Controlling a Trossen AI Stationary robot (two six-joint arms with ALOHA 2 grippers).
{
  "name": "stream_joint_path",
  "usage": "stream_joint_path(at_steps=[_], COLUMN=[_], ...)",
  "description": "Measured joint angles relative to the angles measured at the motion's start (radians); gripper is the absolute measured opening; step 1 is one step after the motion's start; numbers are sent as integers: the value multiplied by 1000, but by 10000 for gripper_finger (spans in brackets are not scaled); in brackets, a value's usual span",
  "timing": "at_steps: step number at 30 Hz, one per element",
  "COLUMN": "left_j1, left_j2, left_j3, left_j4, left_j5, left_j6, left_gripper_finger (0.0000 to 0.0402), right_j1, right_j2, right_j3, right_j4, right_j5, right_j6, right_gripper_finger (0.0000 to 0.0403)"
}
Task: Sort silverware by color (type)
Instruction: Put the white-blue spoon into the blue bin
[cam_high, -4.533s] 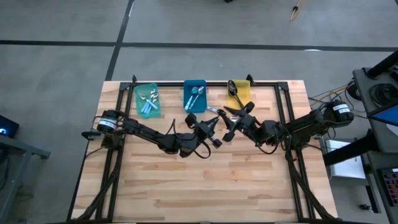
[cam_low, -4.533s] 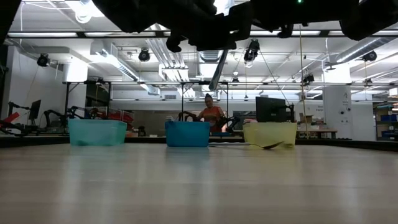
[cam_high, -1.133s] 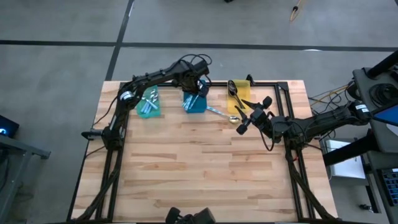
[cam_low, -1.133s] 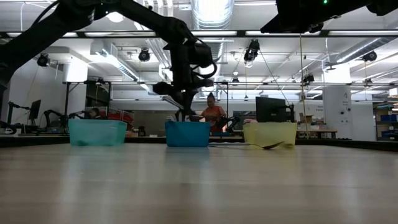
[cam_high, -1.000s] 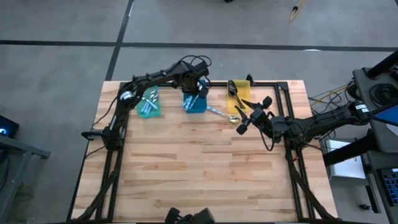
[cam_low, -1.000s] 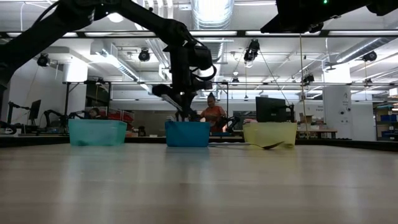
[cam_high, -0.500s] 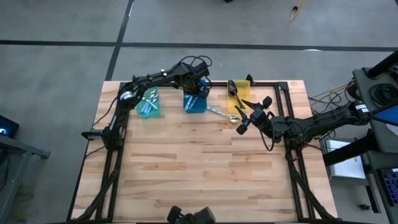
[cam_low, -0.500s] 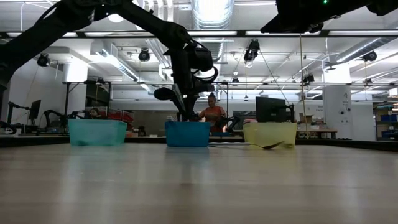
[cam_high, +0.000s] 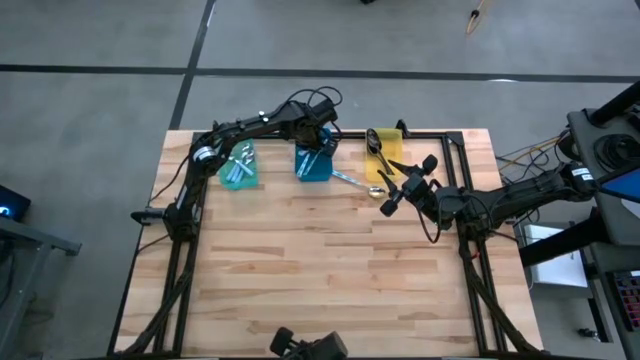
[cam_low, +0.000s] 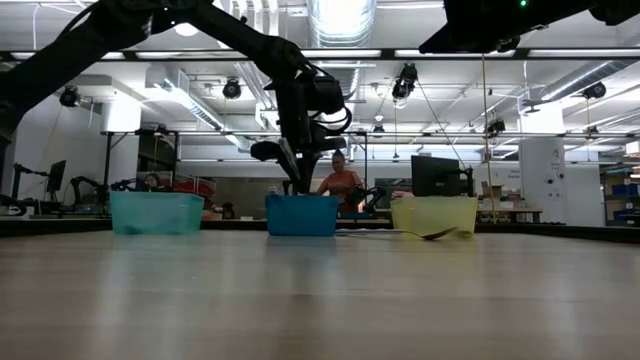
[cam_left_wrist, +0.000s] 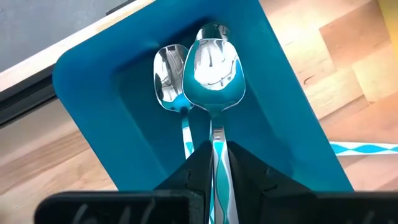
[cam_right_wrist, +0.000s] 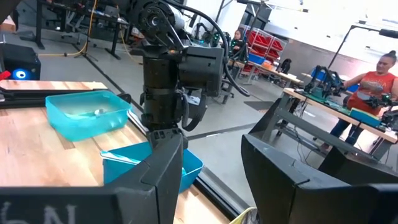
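Observation:
My left gripper (cam_high: 318, 148) hangs over the blue bin (cam_high: 312, 166) at the table's far edge, shut on a spoon (cam_left_wrist: 213, 62) with a shiny silver bowl and a light-blue patterned handle. A second such spoon (cam_left_wrist: 169, 84) lies on the bin's floor beside it. In the low view the left gripper (cam_low: 296, 172) points down into the blue bin (cam_low: 302, 215). My right gripper (cam_high: 400, 190) is open and waits near the yellow bin (cam_high: 384, 152), touching nothing. One silver spoon (cam_high: 358, 184) lies on the table between the blue and yellow bins. My left gripper pinches the spoon's light-blue handle (cam_left_wrist: 217, 149) between its two fingers (cam_left_wrist: 198, 167), coming from above and pointing down. The fingers lie along the handle. The spoon hangs bowl-end down inside the blue bin; whether the bowl (cam_left_wrist: 213, 68) touches the bin's floor, I cannot tell.
The teal bin (cam_high: 237, 163) to the left holds several silver spoons. The yellow bin holds a dark spoon (cam_high: 375, 143). All three bins stand in a row along the far edge. The near half of the wooden table (cam_high: 320, 280) is bare. A person stands beyond the table (cam_low: 341, 180).
My left gripper has moved across from near the table's middle to over the blue bin and come down lower, keeping the spoon in its hold. The right arm has shifted a little to the side.

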Motion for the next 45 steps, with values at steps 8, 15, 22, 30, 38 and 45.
stream_joint_path(at_steps=[8, 15, 22, 30, 38, 45], left_j1=[0, 0, 0, 0, -3, -87], left_j2=[0, 0, 0, 0, -8, -31], left_j3=[0, -17, -66, -71, -23, 80], left_j4=[-2, 3, 32, 49, 12, -13], left_j5=[0, 0, 1, 9, 8, -3], left_j6=[8, 8, 11, 27, 93, 239], left_gripper_finger=[26, 27, 27, 61, 109, 121], right_j1=[0, 0, 0, 0, -2, -2], right_j2=[0, 0, 0, 0, 0, 0], right_j3=[0, 0, 0, 0, 0, 0], right_j4=[-1, -1, -7, -7, -16, -16], right_j5=[0, 0, 0, 0, 0, -1], right_j6=[-3, -3, -3, -3, -3, 31], right_gripper_finger=[155, 155, 155, 155, 155, 155])
